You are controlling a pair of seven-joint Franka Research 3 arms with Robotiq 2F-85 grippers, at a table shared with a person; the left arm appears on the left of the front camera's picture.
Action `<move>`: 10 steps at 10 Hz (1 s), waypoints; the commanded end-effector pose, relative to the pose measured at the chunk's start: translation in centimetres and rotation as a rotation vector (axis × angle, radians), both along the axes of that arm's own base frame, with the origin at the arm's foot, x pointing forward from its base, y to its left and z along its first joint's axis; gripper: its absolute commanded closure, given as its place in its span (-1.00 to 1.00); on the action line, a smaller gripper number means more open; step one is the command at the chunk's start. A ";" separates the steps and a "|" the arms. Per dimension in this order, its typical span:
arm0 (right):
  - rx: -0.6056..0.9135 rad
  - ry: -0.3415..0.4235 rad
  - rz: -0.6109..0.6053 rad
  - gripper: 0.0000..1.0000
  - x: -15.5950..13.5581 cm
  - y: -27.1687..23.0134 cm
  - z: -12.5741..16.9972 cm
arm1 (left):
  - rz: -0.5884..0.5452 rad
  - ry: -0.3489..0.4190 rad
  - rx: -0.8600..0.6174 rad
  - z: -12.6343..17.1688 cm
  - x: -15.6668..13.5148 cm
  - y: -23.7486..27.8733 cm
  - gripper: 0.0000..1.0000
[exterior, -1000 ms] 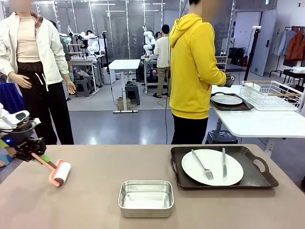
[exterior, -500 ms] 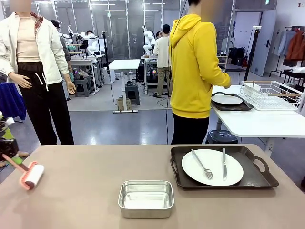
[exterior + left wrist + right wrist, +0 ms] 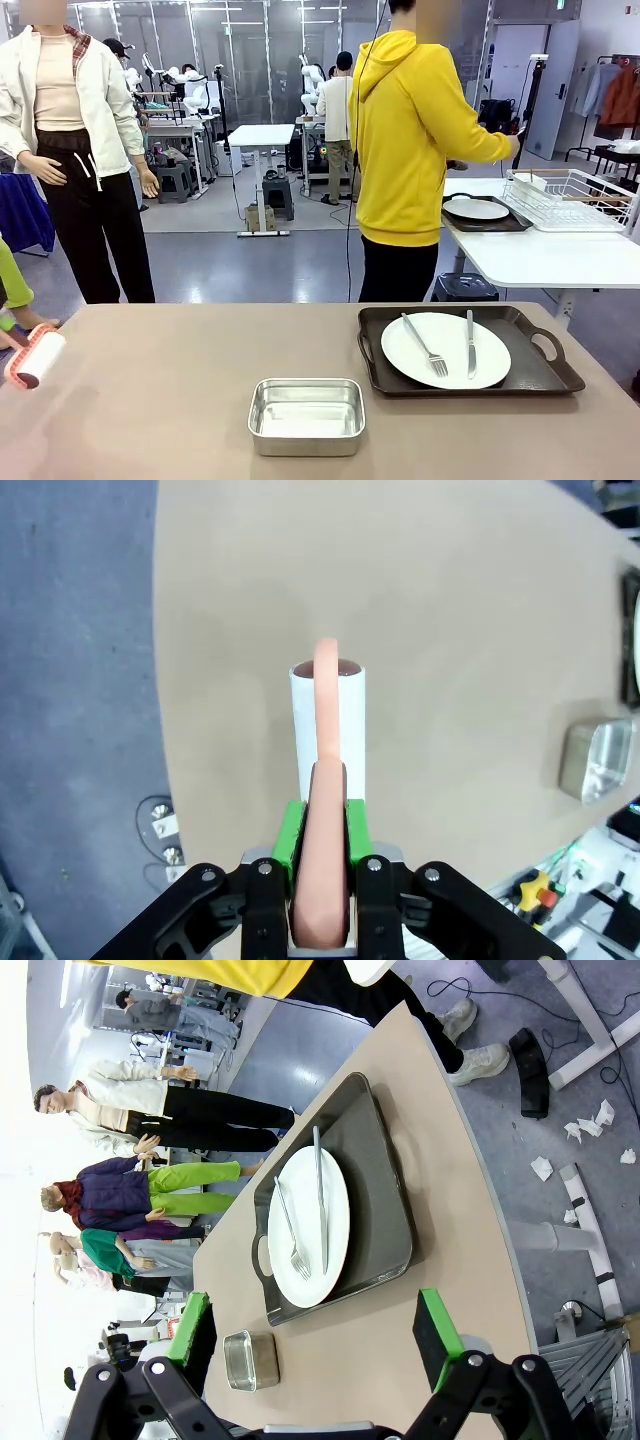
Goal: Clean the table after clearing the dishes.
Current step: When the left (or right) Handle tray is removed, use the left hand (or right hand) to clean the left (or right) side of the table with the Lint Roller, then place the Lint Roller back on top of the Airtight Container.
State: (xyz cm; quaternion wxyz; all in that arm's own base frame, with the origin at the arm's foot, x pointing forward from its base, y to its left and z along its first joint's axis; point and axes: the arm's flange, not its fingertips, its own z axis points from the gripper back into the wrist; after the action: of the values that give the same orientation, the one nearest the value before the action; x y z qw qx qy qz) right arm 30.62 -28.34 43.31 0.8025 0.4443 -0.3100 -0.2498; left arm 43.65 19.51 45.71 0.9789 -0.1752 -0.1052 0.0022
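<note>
Your left hand point(image 3: 319, 812) is pinching the pink handle of a lint roller point(image 3: 35, 357) at the left edge of the tabletop point(image 3: 180, 345). Your right hand point(image 3: 313, 1310) is spread wide and holds nothing. On the right, a white plate point(image 3: 445, 351) with a fork point(image 3: 425, 345) and a knife point(image 3: 470, 343) sits on a dark tray point(image 3: 532, 376). A steel pan point(image 3: 306, 416) sits near the middle.

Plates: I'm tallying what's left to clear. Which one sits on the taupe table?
The plate with fork and knife, on the dark tray right of the steel pan. The other plate is on the white table beside the wire rack.
</note>
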 end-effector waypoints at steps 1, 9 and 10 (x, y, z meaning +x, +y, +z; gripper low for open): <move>0.001 -0.005 0.004 -1.00 -0.1 0.1 0.1 | -0.009 -0.058 0.042 3.8 -3.3 -2.9 0.58; 0.001 -0.005 0.004 -1.00 -0.1 0.1 0.1 | -0.021 -0.068 0.038 4.6 -2.6 -2.6 0.58; 0.001 -0.005 0.004 -1.00 -0.1 0.1 0.1 | -0.021 -0.068 0.038 4.6 -2.6 -2.6 0.58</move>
State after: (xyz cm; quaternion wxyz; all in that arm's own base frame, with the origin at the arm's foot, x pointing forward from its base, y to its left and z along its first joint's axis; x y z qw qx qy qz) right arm 30.62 -28.34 43.31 0.8025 0.4443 -0.3100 -0.2498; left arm 40.97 16.72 49.80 0.9792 -0.1563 -0.1286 -0.0100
